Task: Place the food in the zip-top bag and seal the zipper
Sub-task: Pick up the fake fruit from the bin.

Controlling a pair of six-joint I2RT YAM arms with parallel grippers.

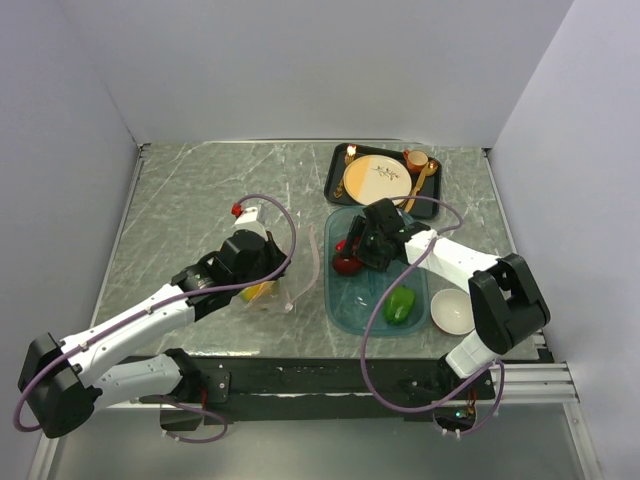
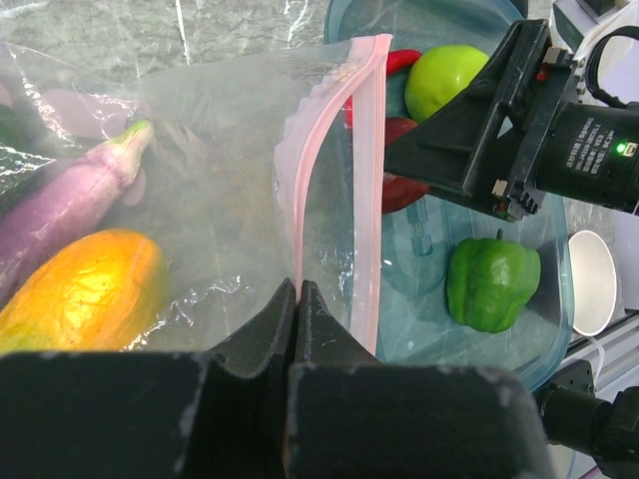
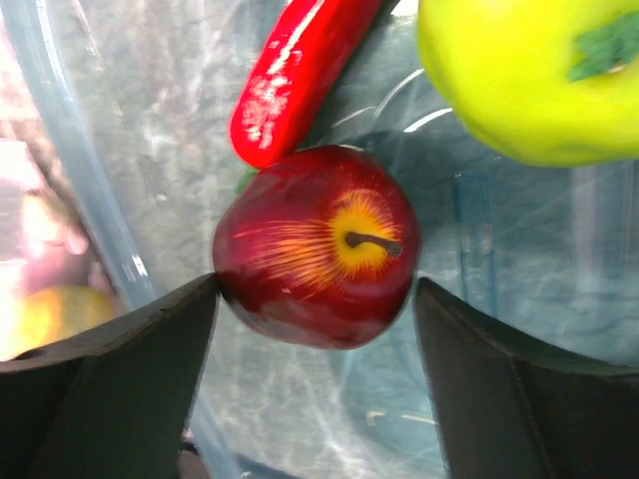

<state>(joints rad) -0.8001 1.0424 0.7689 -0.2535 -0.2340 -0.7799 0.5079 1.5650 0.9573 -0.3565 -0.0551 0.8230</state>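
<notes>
The clear zip-top bag (image 1: pixel 285 287) lies left of the teal tray (image 1: pixel 340 312), its pink zipper (image 2: pixel 367 180) gaping open. Inside it lie a purple eggplant (image 2: pixel 70 200) and a yellow-orange fruit (image 2: pixel 80 289). My left gripper (image 2: pixel 298 291) is shut on the near lip of the bag's mouth, at the pink strip. My right gripper (image 3: pixel 315 299) is open in the tray, straddling a red apple (image 3: pixel 315 249); the left finger touches it and the right finger stands just clear. A red chili (image 3: pixel 295 70), a green apple (image 3: pixel 529 70) and a green pepper (image 2: pixel 494 282) also lie in the tray.
A black tray with a tan plate (image 1: pixel 378 178), gold cutlery and an orange cup (image 1: pixel 415 160) stands at the back right. A white bowl (image 1: pixel 452 311) sits right of the teal tray. Grey walls close in on the left, back and right.
</notes>
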